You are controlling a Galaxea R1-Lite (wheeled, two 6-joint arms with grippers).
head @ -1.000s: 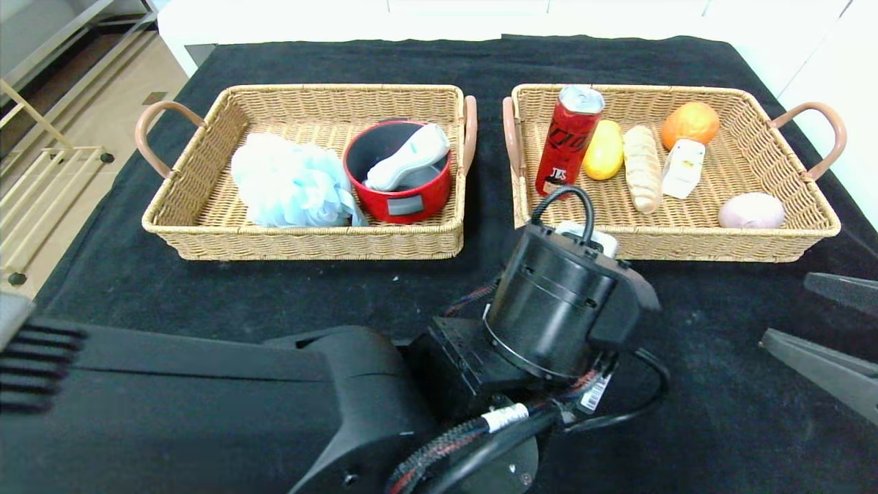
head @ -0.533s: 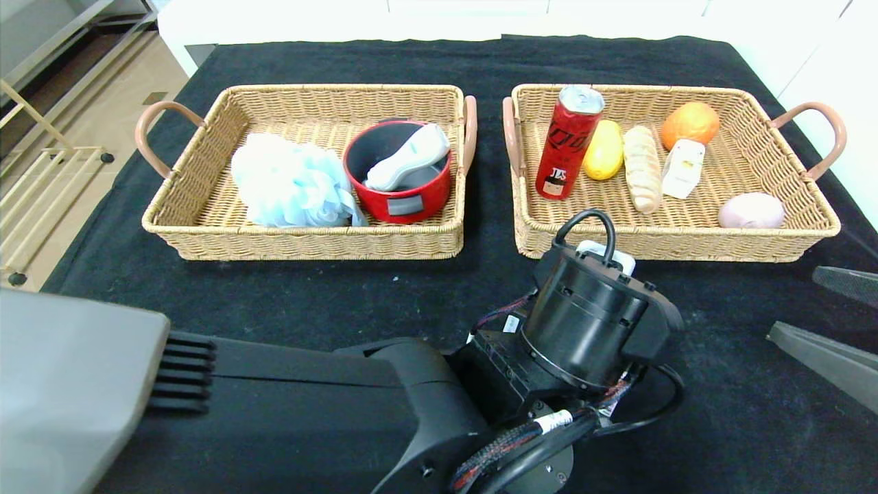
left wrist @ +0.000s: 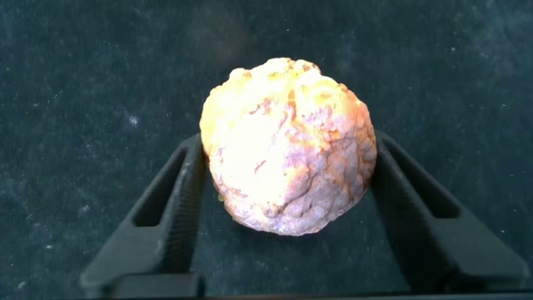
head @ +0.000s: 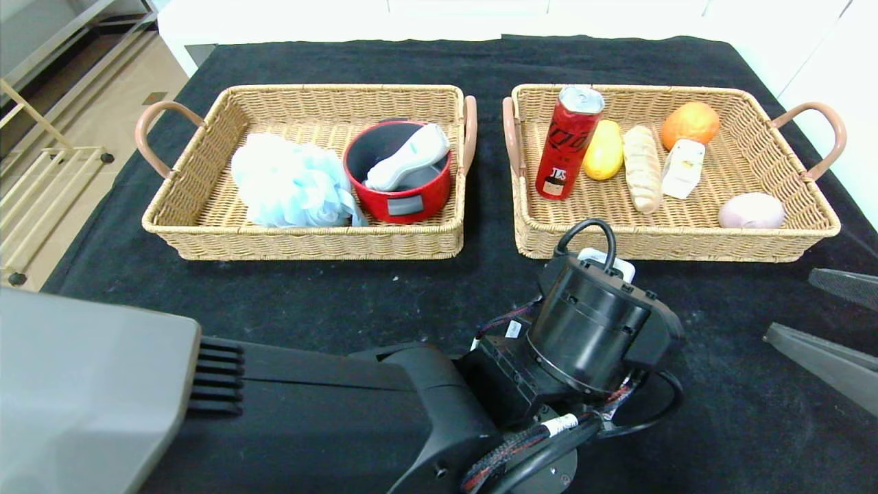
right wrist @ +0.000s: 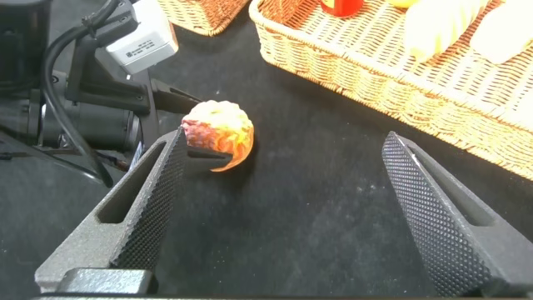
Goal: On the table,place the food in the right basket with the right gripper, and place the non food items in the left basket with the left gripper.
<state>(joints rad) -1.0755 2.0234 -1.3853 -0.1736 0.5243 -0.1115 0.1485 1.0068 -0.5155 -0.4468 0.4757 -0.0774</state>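
A lumpy orange-and-yellow ball (left wrist: 287, 158) sits on the black cloth in front of the right basket (head: 672, 248). My left gripper (left wrist: 287, 146) is opening around it, one finger at each side. The head view hides ball and fingers under the left wrist (head: 590, 329). The right wrist view shows the ball (right wrist: 218, 133) with a left finger across it. My right gripper (right wrist: 287, 142) is open and empty, high over the cloth well right of the ball, also at the head view's right edge (head: 789, 305). The left basket (head: 302, 245) stands back left.
The left basket holds a blue bath pouf (head: 288, 182) and a red bowl (head: 401, 171) with a white device in it. The right basket holds a red can (head: 568, 140), yellow fruit, bread (head: 641, 168), an orange, a white carton and a pink oval.
My left arm has moved right and toward me, lowering in front of the right basket; in the last half second it barely shifts. The right gripper stays put.
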